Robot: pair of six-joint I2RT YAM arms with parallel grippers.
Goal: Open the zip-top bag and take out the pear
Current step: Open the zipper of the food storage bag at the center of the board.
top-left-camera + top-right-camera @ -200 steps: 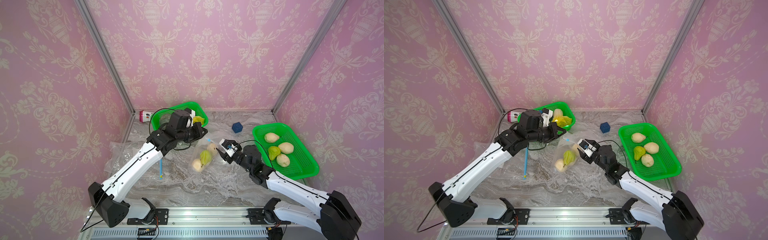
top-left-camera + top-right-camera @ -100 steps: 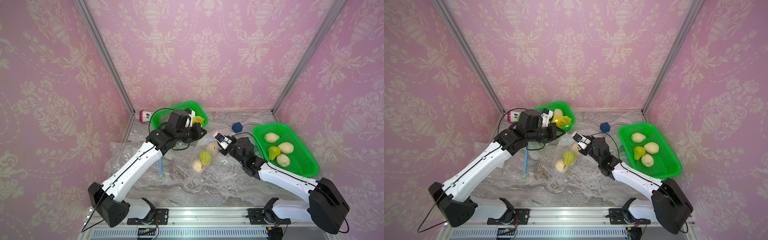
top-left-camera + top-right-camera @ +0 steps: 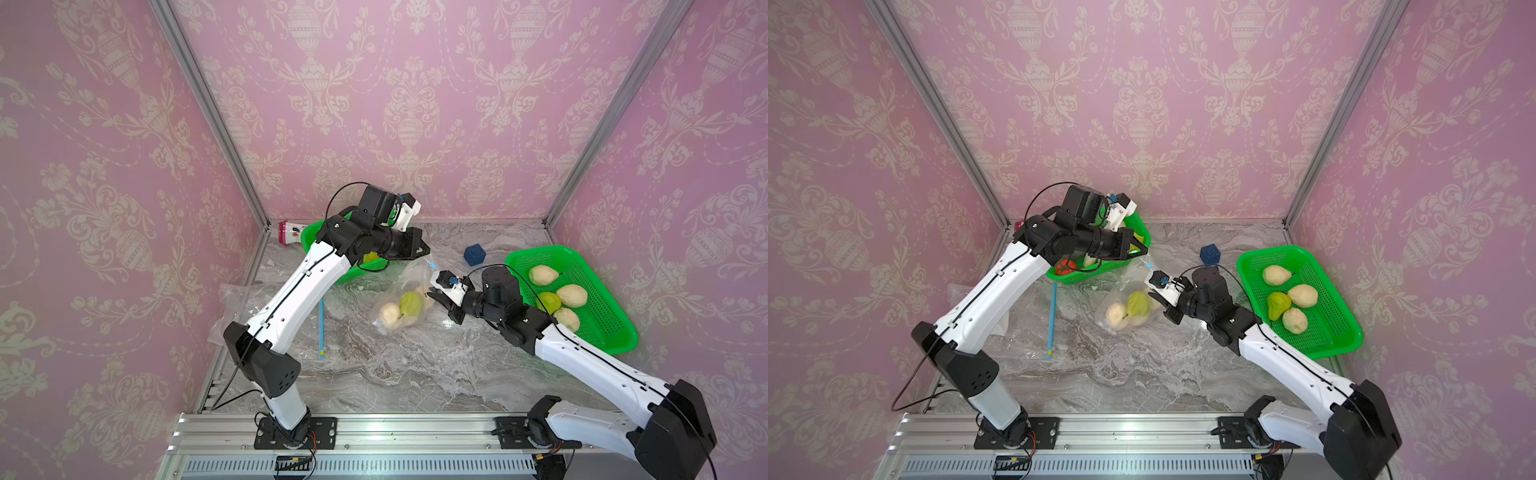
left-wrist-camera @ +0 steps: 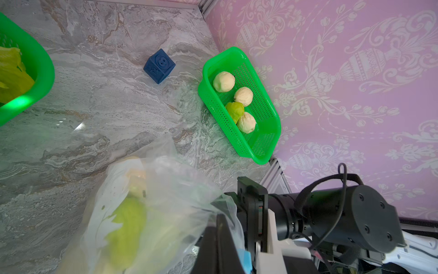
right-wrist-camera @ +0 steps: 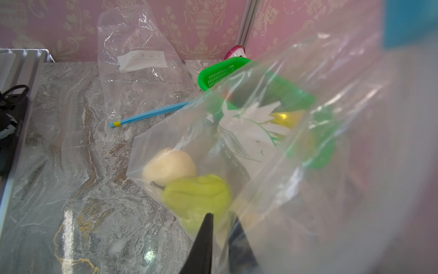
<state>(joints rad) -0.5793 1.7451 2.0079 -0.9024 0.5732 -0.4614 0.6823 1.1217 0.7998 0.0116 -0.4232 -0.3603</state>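
1. pink wallpaper (image 3: 415, 104) with pale urn patterns closes in three sides of a grey marble table (image 3: 395, 374) in both top views.
2. farthest left we see an empty clear bag (image 3: 235, 299) lying flat at the table's edge, and a pink-capped bottle (image 3: 289, 231) on its side in the back corner.
3. a blue strip (image 3: 321, 328) lies on the marble just beside the left arm, near that empty bag.
4. next we find the left green basket (image 3: 1088, 277), partly hidden under the left arm's wrist; something yellow shows inside, too covered for us to name.
5. the left gripper (image 3: 424, 252) is clenched on the top corner of the zip-top bag (image 3: 409, 274), by its blue zip end. that corner is held up while the bag's lower end lies on the marble.
6. inside the bag, mid-table, a green pear (image 3: 411, 301) lies touching a pale pear (image 3: 390, 312); we cannot tell whether the zip is open.
7. the right gripper (image 3: 435, 296) meets the bag's right side. in the right wrist view we see its jaws pinched nearly together on a fold of the bag's film, one finger (image 5: 203, 239) outside and the other showing through the plastic.
8. a blue cube (image 3: 475, 254) stands alone behind the right gripper, apart from it.
9. the right green basket (image 3: 602, 332) by the right wall holds four loose pears (image 3: 571, 294), three pale and one green.
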